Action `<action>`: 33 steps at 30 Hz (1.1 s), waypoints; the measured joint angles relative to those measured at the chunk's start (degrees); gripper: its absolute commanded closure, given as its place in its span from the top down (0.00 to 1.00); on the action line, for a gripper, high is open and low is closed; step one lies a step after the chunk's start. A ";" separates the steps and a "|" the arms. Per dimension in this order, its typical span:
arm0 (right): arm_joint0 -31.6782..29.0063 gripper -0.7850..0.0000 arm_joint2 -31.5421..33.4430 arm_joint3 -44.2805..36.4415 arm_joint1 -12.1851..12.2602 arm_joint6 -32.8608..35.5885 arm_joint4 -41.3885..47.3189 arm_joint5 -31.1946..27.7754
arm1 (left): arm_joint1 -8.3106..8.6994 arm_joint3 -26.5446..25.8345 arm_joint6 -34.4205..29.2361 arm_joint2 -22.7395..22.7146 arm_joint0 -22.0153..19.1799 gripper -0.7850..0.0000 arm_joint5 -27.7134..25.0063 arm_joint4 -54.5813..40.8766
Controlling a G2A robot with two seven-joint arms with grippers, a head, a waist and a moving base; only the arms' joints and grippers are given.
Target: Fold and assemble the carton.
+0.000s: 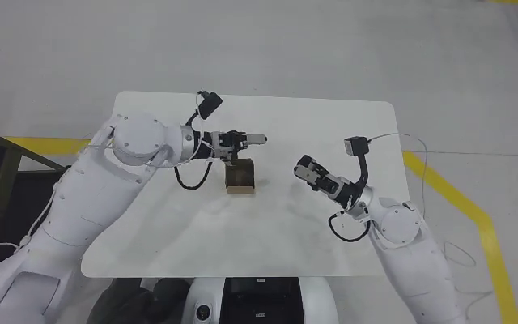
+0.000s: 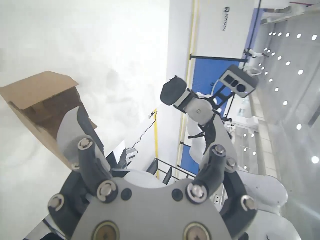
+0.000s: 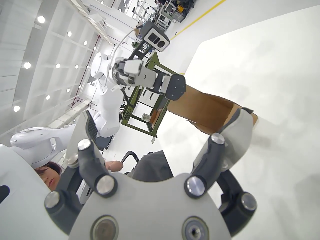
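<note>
A small brown carton (image 1: pixel 239 176) stands near the middle of the white table (image 1: pixel 162 235), partly formed, with a flap standing out from it. My left gripper (image 1: pixel 247 139) hangs just over the carton's far side, open, with nothing between its fingers. In the left wrist view the carton (image 2: pixel 37 101) lies beside one finger (image 2: pixel 71 126) of the left gripper (image 2: pixel 147 128). My right gripper (image 1: pixel 310 172) is to the right of the carton, apart from it and open. In the right wrist view the carton (image 3: pixel 207 111) sits beyond the spread jaws of the right gripper (image 3: pixel 165 116).
Bare table surface lies on both sides of the carton and towards the front edge. A dark frame (image 1: pixel 16 162) stands off the table's left end. Yellow floor lines (image 1: pixel 453 194) run past the right end.
</note>
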 measured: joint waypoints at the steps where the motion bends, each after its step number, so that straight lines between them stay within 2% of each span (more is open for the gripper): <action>1: 0.35 1.00 -0.33 0.27 -0.04 -0.03 -0.04 -0.24 | 0.26 -0.08 0.88 -1.72 1.12 1.00 -1.38 -0.58; 8: 4.57 1.00 -4.00 3.44 -0.46 1.54 -0.23 -3.48 | 1.81 -1.12 9.99 -12.22 9.81 1.00 -12.68 2.94; 18: 12.35 1.00 -9.96 9.79 -1.55 3.27 -0.28 -6.57 | 2.95 -2.03 22.09 -16.82 19.07 1.00 -23.91 26.09; 23: 14.04 1.00 -11.36 11.58 -1.86 2.60 -0.43 -7.46 | 3.38 -1.88 25.60 -19.33 23.11 1.00 -27.18 35.35; 33: 18.51 1.00 -14.96 13.73 -2.82 0.24 -5.63 -6.68 | 4.10 -1.52 28.90 -26.84 29.91 1.00 -29.09 46.09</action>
